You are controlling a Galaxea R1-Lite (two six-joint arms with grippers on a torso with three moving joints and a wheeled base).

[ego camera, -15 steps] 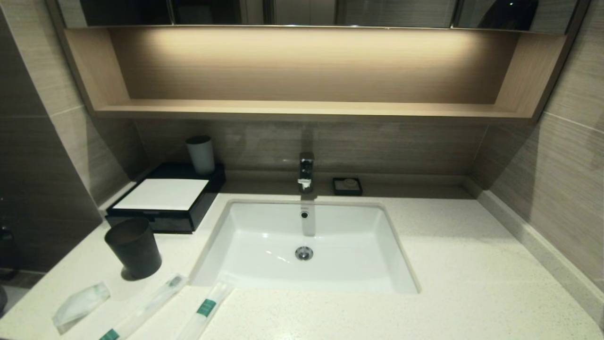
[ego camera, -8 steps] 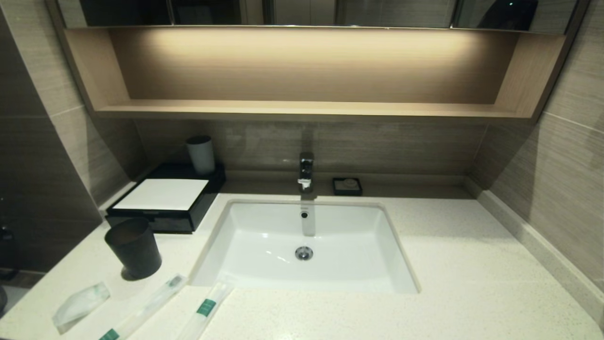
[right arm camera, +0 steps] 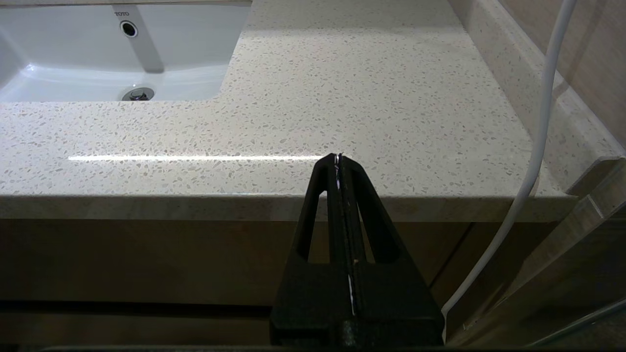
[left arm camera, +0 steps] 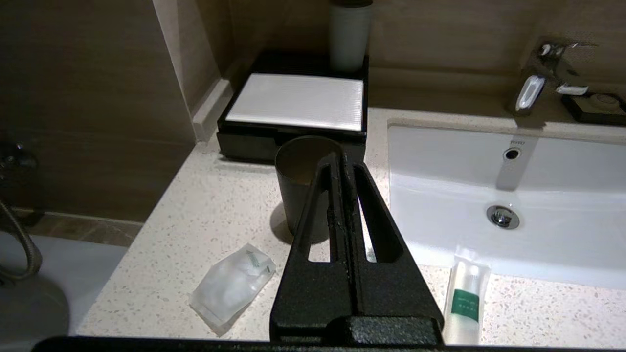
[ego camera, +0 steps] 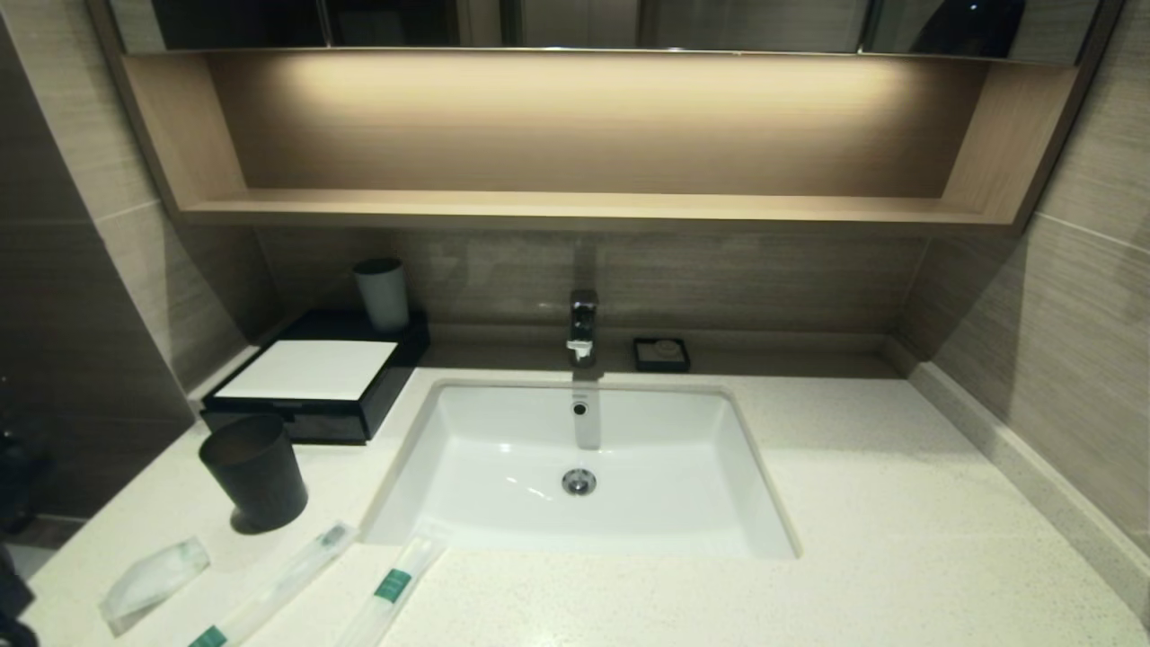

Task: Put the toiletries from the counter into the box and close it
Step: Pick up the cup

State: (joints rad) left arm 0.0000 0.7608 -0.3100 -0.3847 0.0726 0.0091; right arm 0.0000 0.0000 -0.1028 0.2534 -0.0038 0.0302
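Observation:
The toiletries lie on the cream counter [ego camera: 898, 539] at its front left: a short clear pouch [ego camera: 153, 582] and two long toothbrush packets with green bands, one [ego camera: 278, 584] beside the other [ego camera: 391, 584]. The black box [ego camera: 386, 395] with its white top panel stands at the back left, its drawer pushed in. In the left wrist view my left gripper [left arm camera: 337, 157] is shut and empty, above the counter's front edge, between the pouch [left arm camera: 232, 288] and a packet [left arm camera: 464, 303], pointing at the box [left arm camera: 293, 102]. My right gripper [right arm camera: 338, 157] is shut and empty, low before the counter's front edge.
A black tumbler [ego camera: 256, 469] stands right in front of the box. A white-grey cup [ego camera: 382, 294] stands on the box's back end. The white sink [ego camera: 467, 449], faucet [ego camera: 583, 325] and small soap dish [ego camera: 661, 354] fill the middle. A white cable [right arm camera: 538, 137] hangs at the right.
A dark part of my left arm has come further into the head view at the lower left edge. Nothing on the counter has moved.

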